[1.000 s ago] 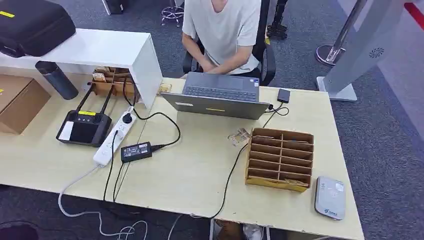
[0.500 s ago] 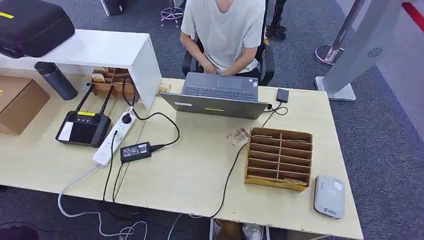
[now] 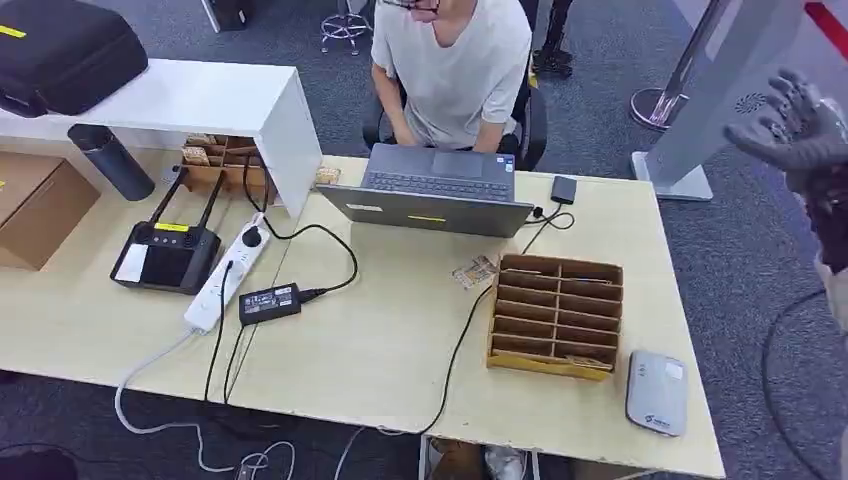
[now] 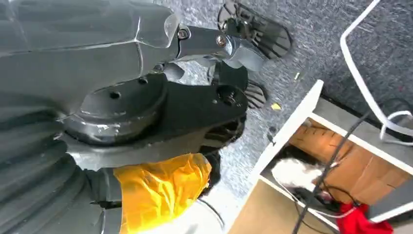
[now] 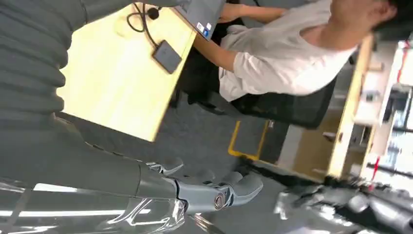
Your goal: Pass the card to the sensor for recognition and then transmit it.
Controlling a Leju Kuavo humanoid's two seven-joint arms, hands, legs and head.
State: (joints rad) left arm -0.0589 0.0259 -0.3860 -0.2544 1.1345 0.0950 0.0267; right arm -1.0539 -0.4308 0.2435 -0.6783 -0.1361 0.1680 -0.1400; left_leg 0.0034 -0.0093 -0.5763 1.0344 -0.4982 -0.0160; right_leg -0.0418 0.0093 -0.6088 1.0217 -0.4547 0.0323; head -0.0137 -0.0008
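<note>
Sensor (image 3: 657, 393), grey pad, sits at the desk's (image 3: 380, 340) near right corner, just beside the wooden slotted organizer (image 3: 556, 316). Card (image 3: 474, 272) lies flat on the desk between organizer and laptop (image 3: 432, 190), touching neither hand. Right hand (image 3: 790, 128) is raised off the desk's far right edge, above the floor; fingers (image 5: 234, 187) spread loosely, holding nothing. Left hand (image 4: 214, 63) hangs low over carpet; fingers (image 4: 255, 29) apart, nothing in them. A person (image 3: 452, 60) sits at the far edge behind the laptop.
</note>
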